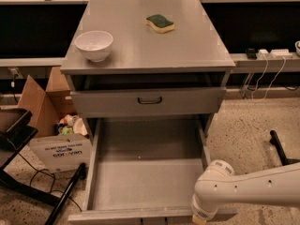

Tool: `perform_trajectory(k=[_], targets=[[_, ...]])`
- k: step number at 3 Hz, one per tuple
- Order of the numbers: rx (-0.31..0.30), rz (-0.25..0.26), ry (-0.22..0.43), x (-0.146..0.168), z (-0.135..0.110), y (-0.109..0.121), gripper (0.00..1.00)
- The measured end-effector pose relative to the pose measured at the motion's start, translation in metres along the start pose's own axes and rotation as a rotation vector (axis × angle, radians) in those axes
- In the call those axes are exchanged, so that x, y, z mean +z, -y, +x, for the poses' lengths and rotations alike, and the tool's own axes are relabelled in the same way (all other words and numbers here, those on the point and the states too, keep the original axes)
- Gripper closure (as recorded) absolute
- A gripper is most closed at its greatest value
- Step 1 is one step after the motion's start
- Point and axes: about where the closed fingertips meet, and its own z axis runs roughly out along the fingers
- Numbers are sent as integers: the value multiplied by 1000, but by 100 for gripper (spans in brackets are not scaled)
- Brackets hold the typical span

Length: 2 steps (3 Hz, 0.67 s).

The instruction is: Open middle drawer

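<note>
The grey cabinet (150, 46) has its middle drawer (145, 172) pulled far out; its long plain grey tray is bare and its low front panel (126, 216) lies at the frame's bottom edge. The taller-fronted top drawer (117, 102) with a dark loop handle (150, 100) sits above it, nearly closed. The lowest drawer is hidden beneath. My white arm (253, 184) reaches in from the right. My gripper (199, 218) is at the right end of the middle drawer's front panel, mostly cut off by the frame edge.
A white bowl (94, 44) and a green-and-yellow sponge (160, 23) rest on the cabinet top. An open cardboard box (51, 125) and black stand legs (28, 191) are on the floor at left. Cables (267, 74) and a black bar (279, 146) are at right.
</note>
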Motion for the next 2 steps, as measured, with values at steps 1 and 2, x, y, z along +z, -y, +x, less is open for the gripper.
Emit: perform_trajectory(k=[1,2], targets=[[0,0,0,0,0,0,58],[-1,0,0,0,0,0,35]])
